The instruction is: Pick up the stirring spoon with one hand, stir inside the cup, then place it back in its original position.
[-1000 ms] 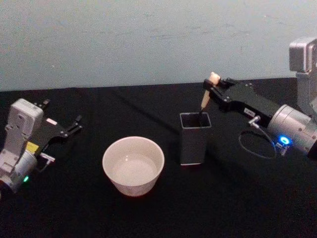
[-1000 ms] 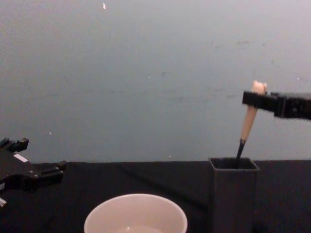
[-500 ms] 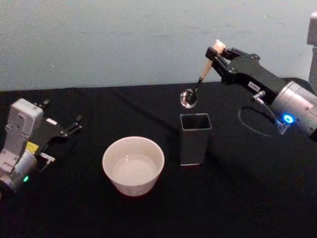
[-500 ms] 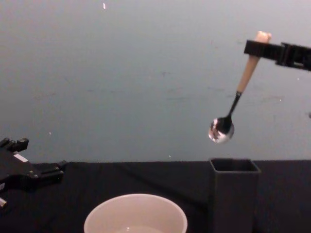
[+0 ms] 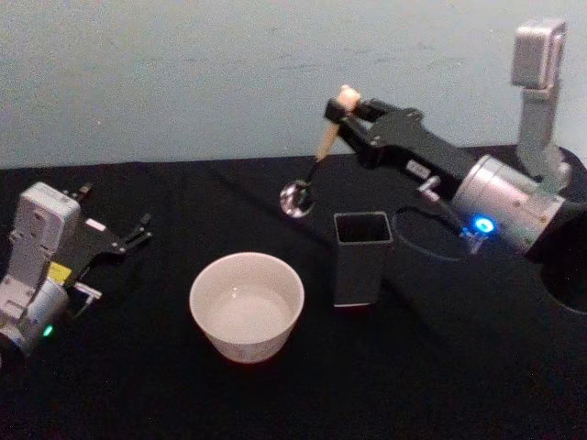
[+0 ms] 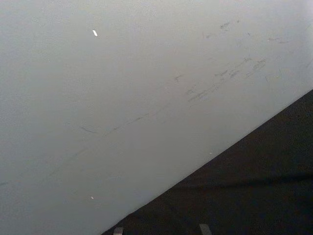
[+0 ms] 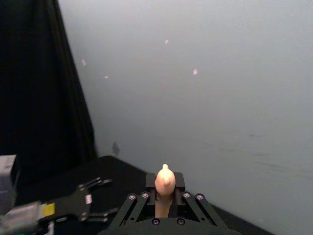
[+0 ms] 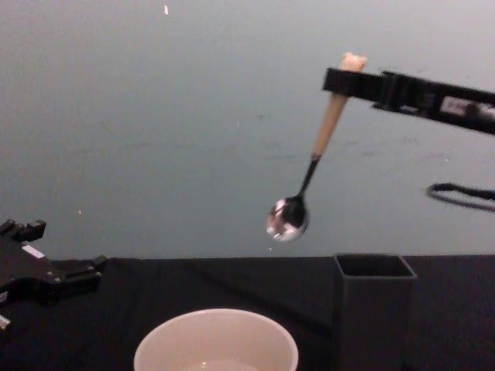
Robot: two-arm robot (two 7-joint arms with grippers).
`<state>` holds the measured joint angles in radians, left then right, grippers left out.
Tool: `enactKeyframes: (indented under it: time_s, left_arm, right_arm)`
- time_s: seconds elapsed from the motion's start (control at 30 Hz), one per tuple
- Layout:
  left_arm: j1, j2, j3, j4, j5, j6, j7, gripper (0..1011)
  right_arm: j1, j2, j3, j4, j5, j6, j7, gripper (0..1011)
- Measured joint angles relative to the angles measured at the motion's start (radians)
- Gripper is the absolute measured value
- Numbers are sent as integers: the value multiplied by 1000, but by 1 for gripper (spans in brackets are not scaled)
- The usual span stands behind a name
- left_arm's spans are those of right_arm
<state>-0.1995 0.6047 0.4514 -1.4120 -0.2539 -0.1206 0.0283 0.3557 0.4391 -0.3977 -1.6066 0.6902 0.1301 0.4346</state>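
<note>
Clamped on its bear-topped handle, the right hand (image 5: 341, 115) hangs the stirring spoon (image 5: 321, 148) bowl-down and tilted in mid-air, the cup (image 5: 240, 346) sitting below, leftward and nearer the robot, while the left hand (image 5: 124, 249) idles open.

Slim stirring spoon (image 5: 319, 158) aloft and tilted, small shiny metal bowl lowest, thin dark neck above it, pale beige bear-topped handle pinched near its top in the right tool (image 5: 341, 114). Lower and leftward, well apart: wide round cream-white cup (image 5: 240, 341), upright on the black desk (image 5: 440, 367).
</note>
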Motion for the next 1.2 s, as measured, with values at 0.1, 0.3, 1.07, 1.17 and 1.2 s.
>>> enactKeyframes:
  time_s: [0.1,0.3,1.07,1.17,1.2]
  left_arm:
    - [0,0,0,0,0,0,0,1001]
    - [0,0,0,0,0,0,0,1001]
    - [0,0,0,0,0,0,0,1001]
    - [0,0,0,0,0,0,0,1001]
    - [0,0,0,0,0,0,0,1002]
  right_arm:
    - [6,-3,-25,5,0,1,10,214]
    - [8,-2,-69,12,-4,0,30,214]
    - [-13,35,-187,55,-103,-27,110,214]
    - [-12,32,-193,58,-110,-24,113,214]
    - [-11,29,-198,61,-114,-23,115,214]
